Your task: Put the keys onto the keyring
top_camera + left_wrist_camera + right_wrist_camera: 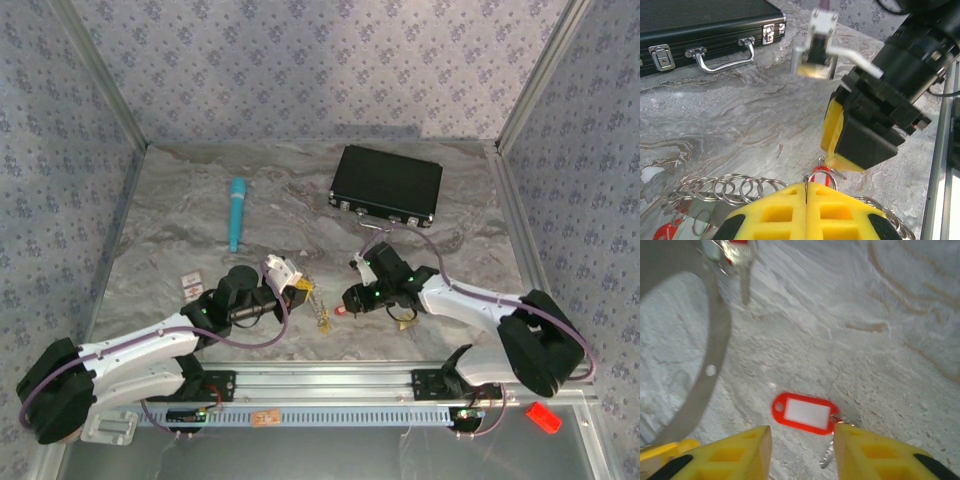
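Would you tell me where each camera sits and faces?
Top external: above, behind the bases, facing the table; both arms show.
Left wrist: over its left tool, shut on the keyring, facing the black case and right tool.
Right wrist: facing down between its open fingers at a red-tagged key.
The first two share the case.

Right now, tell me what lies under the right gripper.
Under the open right gripper a red-tagged key lies flat on the marble table. The tag shows fully; the metal blade is partly covered by one yellow finger.
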